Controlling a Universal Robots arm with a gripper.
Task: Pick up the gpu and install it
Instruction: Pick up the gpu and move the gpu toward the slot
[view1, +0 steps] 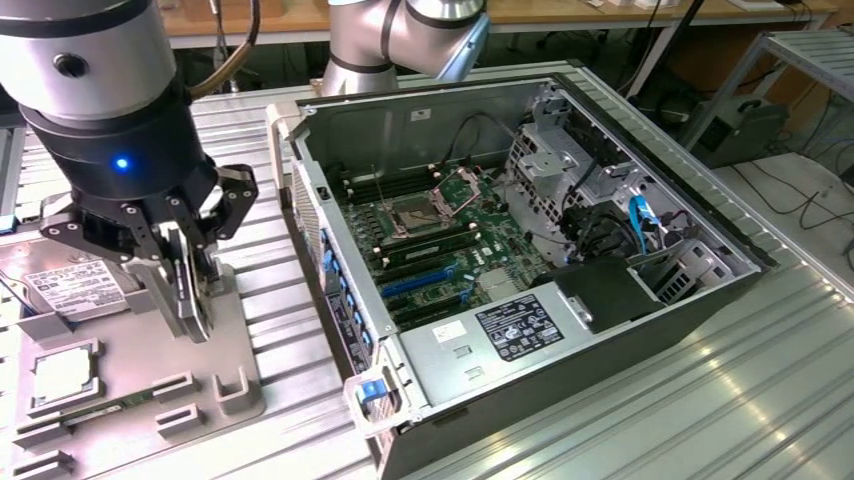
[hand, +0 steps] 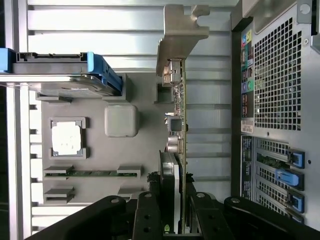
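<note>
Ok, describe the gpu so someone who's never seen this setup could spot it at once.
Find the open computer case; beside it, on the exterior view's left, sits a grey tray. The gpu is the thin card standing on edge in the gripper there, silver bracket at one end, whereas the hard drive and square chip lie flat in the tray.

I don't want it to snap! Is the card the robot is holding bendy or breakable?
Probably stiff: the gpu stands straight on edge in the end effector, not drooping. Likely fragile: tiny bare parts line it. The metal bracket may make that end heavier.
</note>
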